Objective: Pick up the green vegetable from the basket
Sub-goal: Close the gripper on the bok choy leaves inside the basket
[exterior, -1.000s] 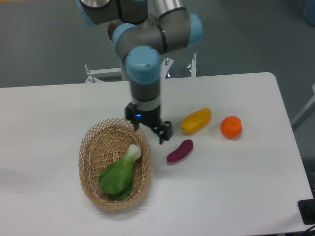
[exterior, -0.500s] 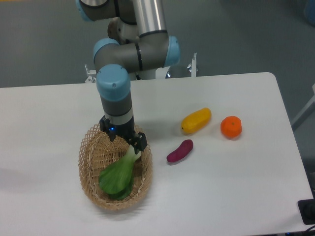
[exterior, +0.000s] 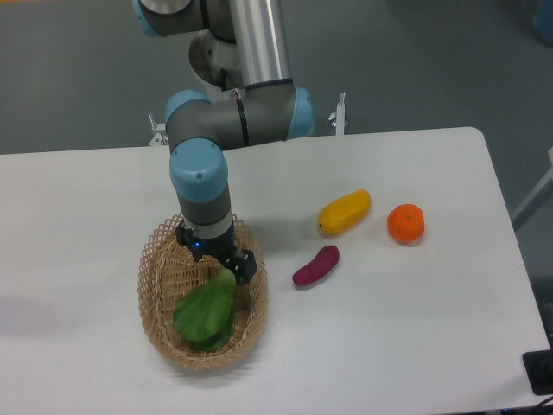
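Gripper (exterior: 226,263): down inside oval woven wicker basket (exterior: 155,268), over the stem end of leafy green vegetable (exterior: 206,313); open, holding nothing. Right, on smooth white table (exterior: 415,328): purple piece (exterior: 315,265), yellow fruit (exterior: 344,212), orange (exterior: 405,223), spaced apart.

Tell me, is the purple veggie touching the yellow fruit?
Apart. The camera view shows bare white table between the purple veggie and the yellow fruit.

The hand (exterior: 226,266) covers the green vegetable's (exterior: 206,313) stem inside the basket (exterior: 155,259).
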Tool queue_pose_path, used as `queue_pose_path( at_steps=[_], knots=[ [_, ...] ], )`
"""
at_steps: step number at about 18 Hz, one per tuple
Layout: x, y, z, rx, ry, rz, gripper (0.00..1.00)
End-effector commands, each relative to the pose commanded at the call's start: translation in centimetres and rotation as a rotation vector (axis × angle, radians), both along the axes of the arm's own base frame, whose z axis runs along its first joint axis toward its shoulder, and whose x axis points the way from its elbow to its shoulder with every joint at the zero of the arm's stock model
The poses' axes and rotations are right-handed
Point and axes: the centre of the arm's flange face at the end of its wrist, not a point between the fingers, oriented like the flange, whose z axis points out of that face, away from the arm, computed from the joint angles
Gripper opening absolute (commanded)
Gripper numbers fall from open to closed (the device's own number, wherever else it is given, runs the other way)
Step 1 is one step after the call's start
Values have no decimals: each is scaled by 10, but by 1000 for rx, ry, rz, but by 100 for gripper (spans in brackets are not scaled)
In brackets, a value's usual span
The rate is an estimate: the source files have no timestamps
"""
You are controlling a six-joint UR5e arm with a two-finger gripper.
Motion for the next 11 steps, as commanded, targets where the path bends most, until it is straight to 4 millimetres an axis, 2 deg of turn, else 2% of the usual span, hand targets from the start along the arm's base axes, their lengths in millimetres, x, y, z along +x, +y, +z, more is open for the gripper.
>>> queue_pose_path(
  at_steps=[11],
  knots=[
    [-3, 0, -17, -33, 4, 11, 100]
  ],
)
